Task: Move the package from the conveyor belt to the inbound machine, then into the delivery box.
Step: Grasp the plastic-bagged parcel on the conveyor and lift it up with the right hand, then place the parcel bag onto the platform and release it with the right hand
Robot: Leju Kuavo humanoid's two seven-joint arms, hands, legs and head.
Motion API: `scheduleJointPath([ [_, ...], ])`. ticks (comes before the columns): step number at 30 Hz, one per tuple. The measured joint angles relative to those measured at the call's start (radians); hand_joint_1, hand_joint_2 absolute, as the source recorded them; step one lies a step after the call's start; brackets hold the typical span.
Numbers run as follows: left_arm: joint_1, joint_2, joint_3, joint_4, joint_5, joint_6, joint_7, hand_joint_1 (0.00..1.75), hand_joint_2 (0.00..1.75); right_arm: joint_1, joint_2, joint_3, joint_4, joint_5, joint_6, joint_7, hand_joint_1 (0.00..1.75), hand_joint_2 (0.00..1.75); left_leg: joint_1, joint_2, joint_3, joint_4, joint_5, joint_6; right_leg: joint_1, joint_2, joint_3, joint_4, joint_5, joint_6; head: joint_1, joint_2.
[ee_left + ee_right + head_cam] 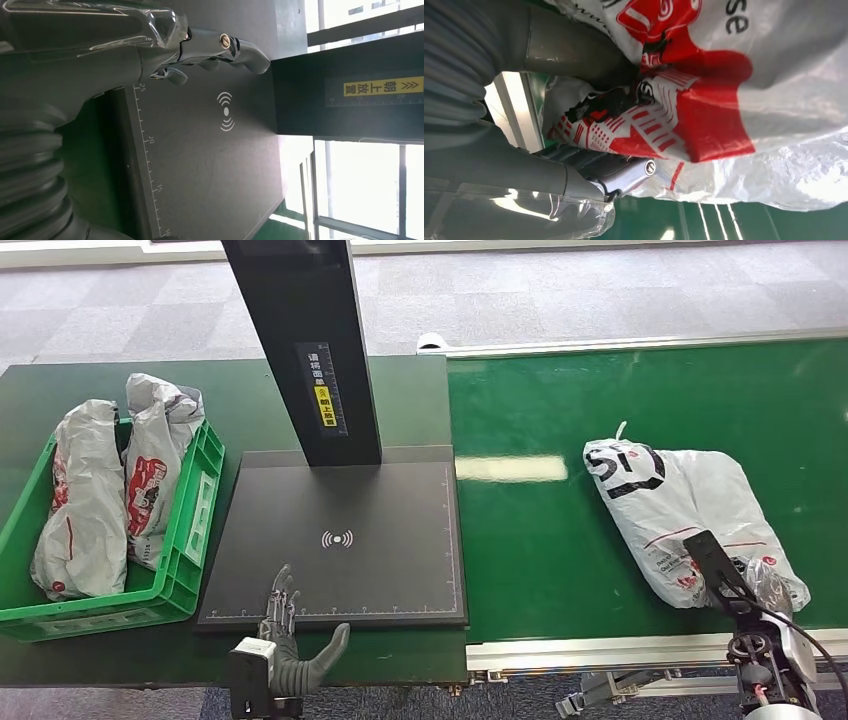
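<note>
Right now our right hand is closed around the near end of the package, thumb on one side of the crinkled plastic and fingers on the other, as the right wrist view shows. That package is a white plastic mailer with red and black print, lying on the green conveyor belt. Its long axis runs diagonally, from the far end with the black lettering, nearer the belt's middle, toward the near right edge where we hold it. Our left hand holds nothing, fingers spread apart, at the near edge of the inbound machine, a black scanning plate with a dark post. Left of it stands the green delivery box, with two bagged parcels inside.
</note>
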Motion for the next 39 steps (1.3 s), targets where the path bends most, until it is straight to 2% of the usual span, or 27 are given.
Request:
scheduleJointPath([
  [4, 0.000, 0.000, 0.000, 0.000, 0.001, 0.003, 0.000, 0.00, 1.75, -0.002, 0.003, 0.000, -0.008, -0.006, -0.019, -0.019, 1.75, 1.75, 0.000, 0.000, 0.000, 0.000, 0.000, 0.000, 0.000, 0.000, 0.000, 0.000, 0.000, 0.000, 0.000, 0.000],
  [7, 0.000, 0.000, 0.000, 0.000, 0.007, 0.009, 0.000, 0.00, 1.75, -0.001, 0.010, 0.000, -0.043, -0.049, -0.052, -0.094, 1.75, 1.75, 0.000, 0.000, -0.001, 0.000, 0.000, 0.000, 0.000, 0.000, 0.000, 0.000, 0.000, 0.000, 0.000, 0.000],
  [11, 0.000, 0.000, -0.001, 0.000, 0.015, 0.025, -0.006, 0.00, 1.75, 0.046, 0.046, 0.019, -0.243, -0.204, -0.031, -0.216, 1.75, 1.75, 0.000, 0.000, -0.001, 0.000, 0.000, 0.000, 0.000, -0.001, 0.000, 0.000, 0.000, 0.000, 0.000, 0.000],
  [16, -0.005, -0.002, -0.001, 0.000, 0.013, 0.035, -0.016, 0.00, 1.75, 0.145, 0.102, 0.145, -0.601, -0.285, -0.001, -0.170, 1.75, 1.75, 0.000, 0.000, 0.000, 0.000, 0.000, 0.000, 0.001, 0.000, -0.001, 0.000, 0.000, 0.000, 0.000, 0.000],
  [20, -0.009, -0.004, 0.000, 0.002, 0.013, 0.035, -0.018, 0.00, 1.75, 0.176, 0.120, 0.238, -0.751, -0.302, -0.009, -0.144, 1.75, 1.75, 0.000, 0.000, 0.001, 0.000, 0.001, 0.000, 0.001, -0.001, 0.000, 0.000, 0.000, 0.000, 0.000, 0.000],
  [25, -0.009, -0.004, 0.000, 0.003, 0.013, 0.035, -0.021, 0.00, 1.75, 0.192, 0.124, 0.280, -0.824, -0.315, -0.016, -0.144, 1.75, 1.75, 0.000, 0.000, 0.001, 0.000, 0.001, 0.000, 0.000, -0.001, 0.000, 0.000, 0.000, 0.000, 0.000, 0.000],
  [33, -0.010, -0.004, 0.000, 0.003, 0.012, 0.034, -0.023, 0.00, 1.75, 0.199, 0.129, 0.307, -0.861, -0.321, -0.017, -0.162, 1.75, 1.75, 0.000, 0.000, 0.000, 0.000, 0.000, 0.000, 0.000, -0.001, 0.000, 0.000, 0.000, 0.000, 0.000, 0.000],
  [36, -0.018, -0.006, 0.000, 0.008, 0.006, 0.030, -0.027, 0.00, 1.75, 0.187, 0.156, 0.346, -0.866, -0.316, -0.010, -0.175, 1.75, 1.75, 0.000, 0.000, -0.001, 0.000, 0.001, 0.000, 0.001, -0.001, 0.000, 0.000, 0.000, 0.000, 0.000, 0.000],
  [39, -0.042, -0.015, -0.001, 0.028, -0.005, 0.022, -0.030, 0.00, 1.75, 0.156, 0.207, 0.410, -0.866, -0.302, 0.002, -0.171, 1.75, 1.75, 0.001, 0.001, 0.000, -0.001, 0.002, -0.001, 0.001, -0.001, 0.000, 0.000, 0.000, -0.001, 0.000, 0.000],
])
